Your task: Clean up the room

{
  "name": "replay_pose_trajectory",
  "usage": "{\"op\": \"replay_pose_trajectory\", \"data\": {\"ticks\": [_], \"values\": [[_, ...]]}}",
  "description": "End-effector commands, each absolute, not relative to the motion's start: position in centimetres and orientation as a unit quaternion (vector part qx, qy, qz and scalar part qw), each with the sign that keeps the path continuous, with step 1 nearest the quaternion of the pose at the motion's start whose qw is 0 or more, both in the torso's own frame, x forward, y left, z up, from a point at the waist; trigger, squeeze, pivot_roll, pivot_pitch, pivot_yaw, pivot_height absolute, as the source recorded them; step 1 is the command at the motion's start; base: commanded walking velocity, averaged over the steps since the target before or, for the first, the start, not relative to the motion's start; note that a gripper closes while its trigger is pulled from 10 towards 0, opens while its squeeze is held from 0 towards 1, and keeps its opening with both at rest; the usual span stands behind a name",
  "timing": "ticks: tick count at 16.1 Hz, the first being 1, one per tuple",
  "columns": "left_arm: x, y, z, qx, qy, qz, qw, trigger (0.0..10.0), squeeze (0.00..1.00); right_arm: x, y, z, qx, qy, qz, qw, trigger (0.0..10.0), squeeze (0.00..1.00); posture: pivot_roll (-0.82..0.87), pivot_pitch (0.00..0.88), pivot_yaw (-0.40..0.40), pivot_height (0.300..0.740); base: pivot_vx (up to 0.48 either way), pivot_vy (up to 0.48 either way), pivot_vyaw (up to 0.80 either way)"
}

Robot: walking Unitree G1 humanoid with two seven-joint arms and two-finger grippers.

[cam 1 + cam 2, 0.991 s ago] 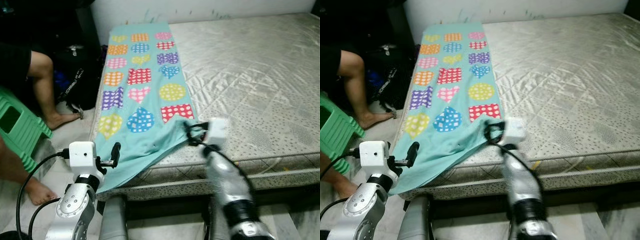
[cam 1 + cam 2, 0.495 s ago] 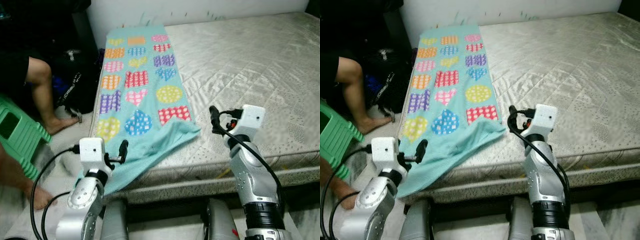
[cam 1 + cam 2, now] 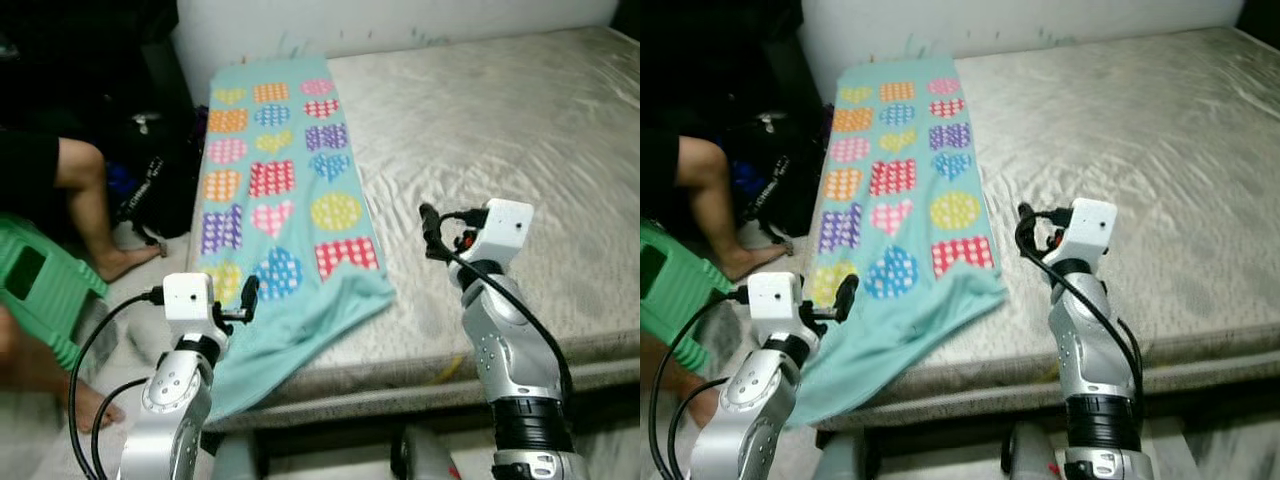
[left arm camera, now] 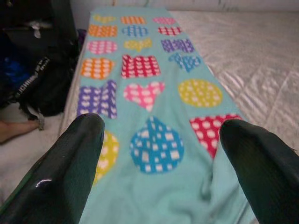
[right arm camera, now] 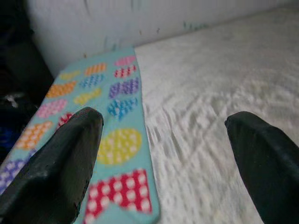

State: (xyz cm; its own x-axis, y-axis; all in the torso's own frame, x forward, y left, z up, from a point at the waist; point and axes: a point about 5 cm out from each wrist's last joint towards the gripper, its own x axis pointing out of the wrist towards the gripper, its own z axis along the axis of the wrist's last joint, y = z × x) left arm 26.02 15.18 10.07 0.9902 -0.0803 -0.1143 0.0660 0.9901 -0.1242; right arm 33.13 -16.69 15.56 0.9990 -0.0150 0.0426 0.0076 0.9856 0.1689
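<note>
Blanket spread on bare mattress

Blanket (image 3: pixel 275 200), turquoise with bright patterned shapes, lies along the mattress (image 3: pixel 520 140)'s left side, its near end drooping over the edge. Left gripper (image 4: pixel 163 154) hovers near that end, jaws wide. Right gripper (image 5: pixel 163 154) hangs above the mattress, jaws wide, holding nothing.

right claw (image 3: pixel 428 232) let go of teal blanket (image 3: pixel 275 190), lifted clear over mattress (image 3: pixel 520 150), fingers spread

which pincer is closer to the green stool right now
Left. The left pincer hovers over the hanging edge of the turquoise blanket, on the same side as the green stool. The right pincer is over the mattress, beyond the blanket.
</note>
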Motion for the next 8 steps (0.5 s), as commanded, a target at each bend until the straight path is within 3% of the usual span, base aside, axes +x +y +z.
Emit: {"op": "replay_pose_trajectory", "data": {"ticks": [1,4,8], "values": [[26.0,15.6,9.9,-0.054,0.062,-0.029,0.996,10.0,0.00,33.1,-16.2,16.0,0.082,-0.026,0.003,0.996,10.0,0.00,-0.13,0.000,0.073,0.709,0.000,0.000,0.00],[26.3,15.5,9.9,-0.059,0.059,-0.028,0.996,10.0,0.00,32.6,-15.7,15.9,0.065,-0.028,0.014,0.997,10.0,0.00,-0.12,0.000,0.069,0.736,0.000,0.000,0.00],[26.4,15.7,9.9,-0.057,0.054,-0.016,0.997,10.0,0.00,33.1,-17.0,15.9,0.059,-0.026,-0.006,0.998,10.0,0.00,-0.12,0.000,0.077,0.740,0.000,0.000,0.00]]}}
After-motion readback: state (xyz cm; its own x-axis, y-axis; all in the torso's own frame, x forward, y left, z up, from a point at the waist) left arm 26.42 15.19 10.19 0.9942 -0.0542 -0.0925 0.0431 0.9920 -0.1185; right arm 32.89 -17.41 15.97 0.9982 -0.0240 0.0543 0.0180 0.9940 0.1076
